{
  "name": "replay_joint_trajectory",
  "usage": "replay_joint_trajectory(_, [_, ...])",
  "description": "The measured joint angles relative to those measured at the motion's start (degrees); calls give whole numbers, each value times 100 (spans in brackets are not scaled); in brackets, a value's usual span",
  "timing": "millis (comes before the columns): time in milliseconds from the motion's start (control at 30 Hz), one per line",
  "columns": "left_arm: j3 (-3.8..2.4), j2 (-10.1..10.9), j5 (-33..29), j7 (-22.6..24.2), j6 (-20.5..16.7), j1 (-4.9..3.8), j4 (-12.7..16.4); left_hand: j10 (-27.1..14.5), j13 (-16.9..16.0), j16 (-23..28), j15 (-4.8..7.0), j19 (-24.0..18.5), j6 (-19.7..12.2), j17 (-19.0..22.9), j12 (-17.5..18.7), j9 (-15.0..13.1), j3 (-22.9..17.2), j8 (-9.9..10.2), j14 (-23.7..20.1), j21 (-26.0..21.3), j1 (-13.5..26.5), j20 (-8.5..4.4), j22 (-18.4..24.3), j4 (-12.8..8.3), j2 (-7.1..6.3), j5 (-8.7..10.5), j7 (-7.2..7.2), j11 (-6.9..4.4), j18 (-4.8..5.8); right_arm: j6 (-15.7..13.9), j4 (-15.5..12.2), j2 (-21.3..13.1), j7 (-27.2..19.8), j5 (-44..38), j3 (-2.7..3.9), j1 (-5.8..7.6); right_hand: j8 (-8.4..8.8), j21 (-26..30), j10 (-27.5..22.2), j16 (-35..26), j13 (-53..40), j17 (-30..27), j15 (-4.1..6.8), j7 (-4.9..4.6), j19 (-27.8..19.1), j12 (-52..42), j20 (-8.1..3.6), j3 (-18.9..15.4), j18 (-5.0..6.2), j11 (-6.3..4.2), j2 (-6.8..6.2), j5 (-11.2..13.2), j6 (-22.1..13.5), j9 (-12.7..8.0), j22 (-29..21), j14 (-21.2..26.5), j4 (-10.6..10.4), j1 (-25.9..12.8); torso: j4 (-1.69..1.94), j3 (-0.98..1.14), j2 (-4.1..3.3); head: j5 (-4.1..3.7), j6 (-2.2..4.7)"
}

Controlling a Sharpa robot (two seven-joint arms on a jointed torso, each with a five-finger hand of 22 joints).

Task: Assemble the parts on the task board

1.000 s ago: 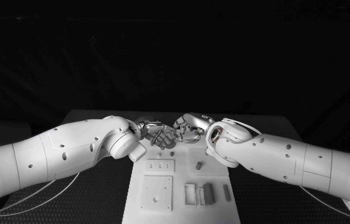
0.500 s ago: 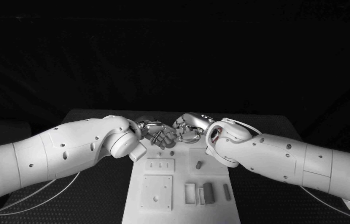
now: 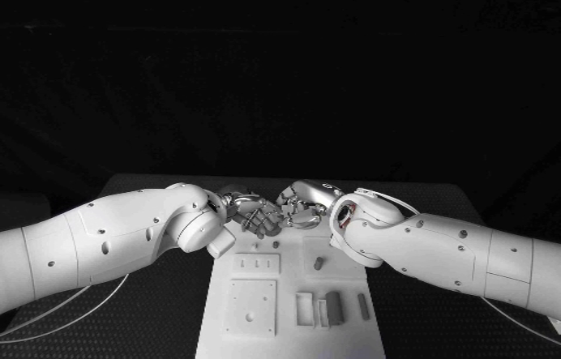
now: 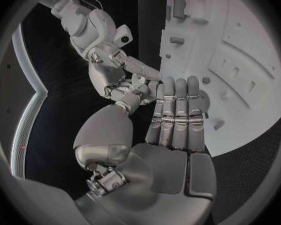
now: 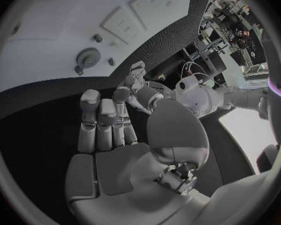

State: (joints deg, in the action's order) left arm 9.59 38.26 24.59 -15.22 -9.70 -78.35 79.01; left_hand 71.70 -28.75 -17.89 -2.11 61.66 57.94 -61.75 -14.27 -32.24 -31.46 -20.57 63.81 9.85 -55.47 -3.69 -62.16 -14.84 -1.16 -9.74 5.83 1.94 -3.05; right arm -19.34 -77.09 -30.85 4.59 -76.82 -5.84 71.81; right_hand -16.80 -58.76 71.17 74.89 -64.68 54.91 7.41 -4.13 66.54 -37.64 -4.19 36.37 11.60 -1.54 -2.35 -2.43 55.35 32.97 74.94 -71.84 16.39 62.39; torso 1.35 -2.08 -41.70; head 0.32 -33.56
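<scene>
The white task board (image 3: 293,333) runs from the near table edge to the hands. My left hand (image 3: 249,214) and right hand (image 3: 301,205) hover over its far end, fingertips almost touching. In the left wrist view the left hand (image 4: 178,119) has its fingers straight and together, thumb apart, palm bare, with the right hand (image 4: 113,71) facing it. The right hand (image 5: 108,130) shows bent fingers and a bare palm, the left hand (image 5: 138,83) just beyond them. A round toothed part (image 5: 88,58) lies on the board (image 5: 34,65) near both hands. I see no part in either hand.
A short peg (image 3: 317,264) stands mid-board beside a slotted plate (image 3: 255,265). Nearer me lie a square plate (image 3: 251,306) and several upright grey blocks (image 3: 333,309). Black table (image 3: 433,310) flanks the board under both forearms. Cables hang at the table's near corners.
The left hand has stayed in place, but its fingers have shifted a little. The right hand and the board's parts stay put.
</scene>
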Motion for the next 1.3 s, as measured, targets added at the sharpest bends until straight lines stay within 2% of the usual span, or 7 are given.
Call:
replay_joint_trajectory(400, [1, -3, 18, -1, -10, 2, -9, 154, -30, -100, 81, 135, 144, 7, -76, -47, -64, -24, 124, -10, -143, -53, -62, -70, 143, -98, -41, -53, 52, 54, 12, 4, -5, -1, 4, 2, -6, 0, 0, 0, 9, 0, -2, 0, 8, 0, 8, -8, 1, 0, -8, 4, 0, 0, 0, 0, 8, 7, -2, 2, 1, -4, -9])
replay_joint_trajectory(500, [1, -3, 19, 2, -21, 3, -11, 194, -42, -140, 109, 174, 154, 6, -77, -48, -77, -46, 153, -10, -144, -70, -100, -59, 144, -297, -31, -52, 90, 63, 33, 10, -18, 1, 6, 3, -6, 0, 0, 0, 21, -2, -2, 1, 8, 0, 9, -9, 2, 0, -9, 5, 0, 1, 0, 0, 9, 6, -3, 1, 3, -5, -10])
replay_joint_trajectory(633, [2, -1, 20, 7, -40, 3, -11, 225, -52, -167, 119, 203, 174, 6, -103, -48, -85, -47, 162, -10, -150, -81, -121, -68, 150, -352, -11, -63, 93, 71, 77, 13, -37, 35, 7, 5, 58, 1, -51, -1, 46, -16, -38, 39, -3, 91, 20, -109, 4, 47, -243, 4, 39, 116, 0, 22, -7, -169, -4, 1, 3, -5, -10])
replay_joint_trajectory(800, [-2, 11, 24, 9, -83, -1, -40, 247, -52, -167, 139, 223, 174, 6, -103, -48, -90, -47, 182, -10, -151, -101, -130, -72, 150, -353, -11, -83, 101, 81, 141, -20, -59, 113, -2, -1, 437, 163, -408, -164, 183, -64, -230, -343, -244, 330, 94, -359, -21, 259, -510, 3, -371, -47, -6, 280, 15, -346, -4, 1, 3, -5, -8])
replay_joint_trajectory(933, [-2, 23, 52, 2, -107, -2, -62, 275, -58, -189, 121, 223, 174, 6, -103, -48, -89, -46, 201, -10, -151, -101, -142, -73, 151, -353, -11, -92, 101, 47, 221, -79, -142, 242, -2, -1, 622, 402, -798, -384, 319, -150, -402, -530, -629, 560, 231, -605, -26, 441, -674, 3, -806, -98, -58, 677, 11, -404, -3, 2, 3, -9, -7])
replay_joint_trajectory(1033, [-2, 31, 84, -9, -117, -2, -73, 276, -58, -189, 119, 223, 174, 6, -103, -48, -89, -45, 202, -10, -151, -101, -143, -73, 151, -353, -12, -92, 103, -9, 286, -124, -234, 369, -2, -1, 638, 464, -885, -422, 387, -183, -465, -590, -734, 621, 299, -667, -27, 495, -717, 3, -886, -98, -68, 779, -18, -447, -1, 2, 3, -9, -4])
replay_joint_trajectory(1300, [5, 59, 358, -125, -170, -2, -76, 280, -65, -212, 140, 243, 178, -2, -142, -49, -89, -47, 223, -10, -151, -121, -184, -73, 151, -351, -8, -92, 133, -260, 637, -244, -534, 791, -2, 3, 638, 486, -925, -424, 461, -200, -487, -599, -792, 643, 355, -767, -27, 533, -768, 3, -957, -72, -68, 842, -42, -498, 1, 9, 2, 19, -3])
